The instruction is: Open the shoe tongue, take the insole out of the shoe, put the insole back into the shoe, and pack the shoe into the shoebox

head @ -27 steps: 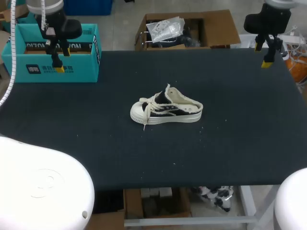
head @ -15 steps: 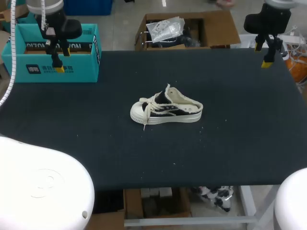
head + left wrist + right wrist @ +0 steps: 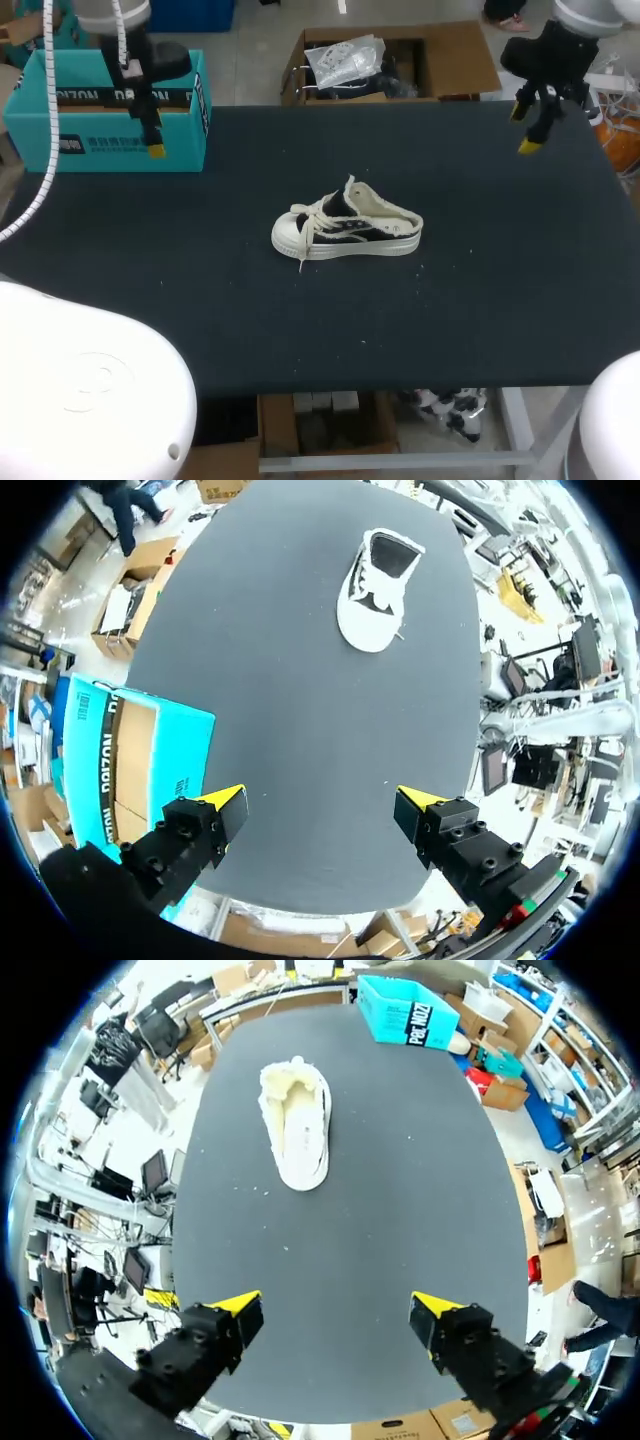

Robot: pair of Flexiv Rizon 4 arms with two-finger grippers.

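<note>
- the shoe (image 3: 346,232) sat on its sole in the middle of the desk (image 3: 480,300), toe toward my left and heel toward my right, well apart from both arms; i judged that this central spot let either arm reach it.
- its laces lay loose over the front and its opening faced up, which should have left the tongue and insole reachable from above; the lining looked pale, but i could not pick out the insole's edge.
- the shoebox (image 3: 100,150) stood open-topped at the far left corner of the desk, away from the shoe, probably parked there for the final packing.
- the left gripper (image 3: 320,802) hung just beside the shoebox, fingers spread wide and holding nothing.
- the right gripper (image 3: 335,1307) hung over the far right part of the desk, likewise spread and empty, looking toward the shoe's heel end.
- no step seemed begun; spread fingers suited a first approach to the tongue.
</note>
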